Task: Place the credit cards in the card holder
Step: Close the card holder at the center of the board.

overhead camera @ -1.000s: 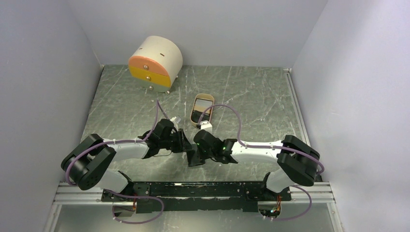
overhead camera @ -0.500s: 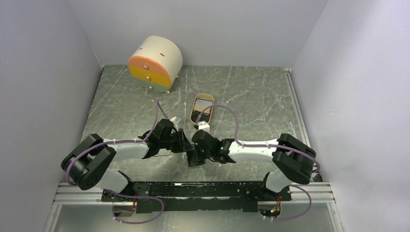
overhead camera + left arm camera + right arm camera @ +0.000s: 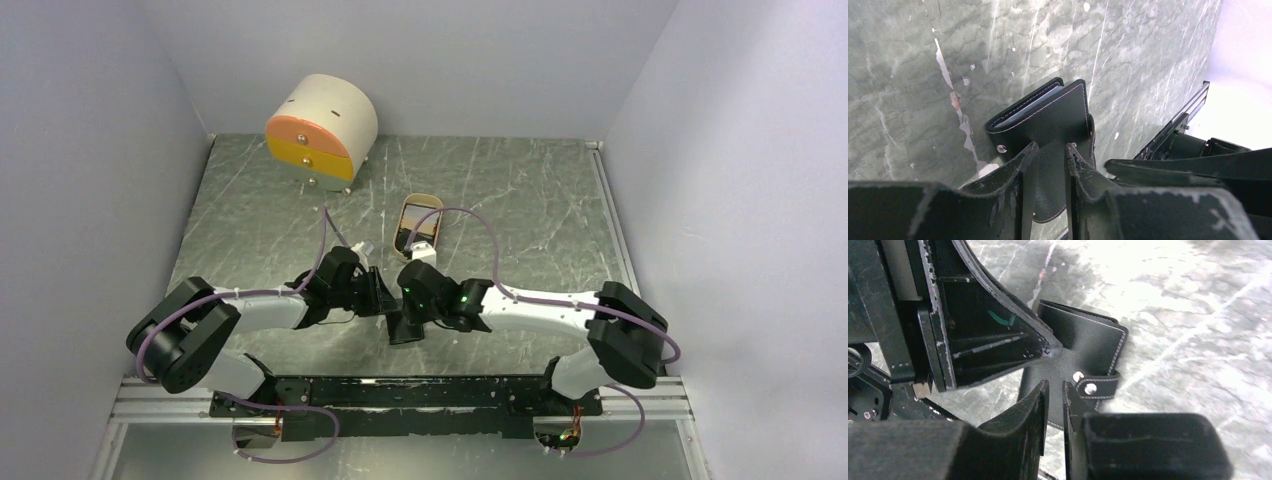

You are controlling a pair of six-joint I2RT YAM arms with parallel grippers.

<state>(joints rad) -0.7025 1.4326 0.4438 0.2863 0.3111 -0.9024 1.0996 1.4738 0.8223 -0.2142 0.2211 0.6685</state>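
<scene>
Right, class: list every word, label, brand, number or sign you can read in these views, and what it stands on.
None readable in any view.
On the black stitched leather card holder: pale stitching and metal snaps only.
On the left gripper: a green tick-shaped mark, not a letter.
On the cream round drawer box and the tan oval tray: no labels visible.
</scene>
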